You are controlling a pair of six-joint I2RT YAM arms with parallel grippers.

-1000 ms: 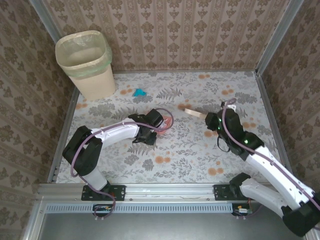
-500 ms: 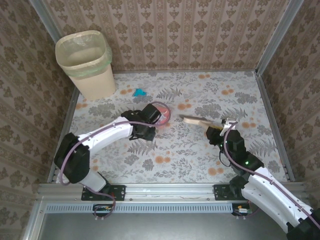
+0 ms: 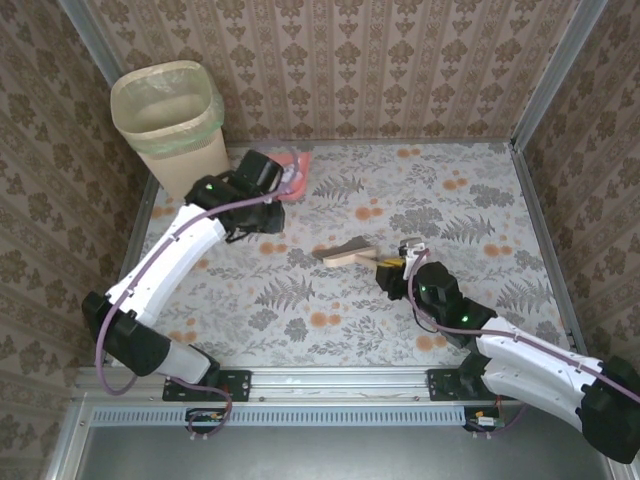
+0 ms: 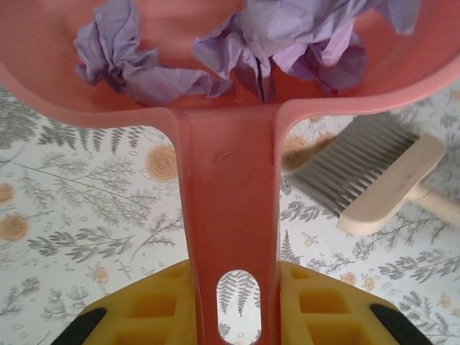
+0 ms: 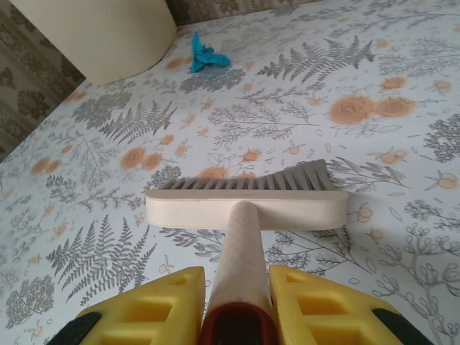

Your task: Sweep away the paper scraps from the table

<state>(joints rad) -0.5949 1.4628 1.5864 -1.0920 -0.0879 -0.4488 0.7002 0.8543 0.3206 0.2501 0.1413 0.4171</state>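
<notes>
Left claw [image 4: 234,291] is clamped on the handle of the pink dustpan [image 4: 228,194], with yellow fingers on either side of it. The handle's long axis runs straight out from the claw and the pan is at the far end. The pan is held up off the worktop [image 3: 470,190], next to the bin [image 3: 175,120] at the far-left corner. Lilac scraps [image 4: 287,43] sit crumpled in the pan, at least two clumps.

Right claw [image 5: 241,305] is closed tight around the handle of the brush [image 5: 248,208]. In the right wrist view the handle points straight away from the claw and the head lies crosswise to it. The bristles face forward, toward the bin corner. In the top view the brush sits mid-worktop, head on the left of the claw. Can't tell if the bristle tips touch the cloth.

Teal scrap [image 5: 207,56] lies on the cloth just beside the base of the bin, well ahead of the bristles and apart from the brush. In the top view the left arm and pan cover that spot.

The left wrist view also catches the brush head down to the right, below the pan, with its bristles angled up-left.
</notes>
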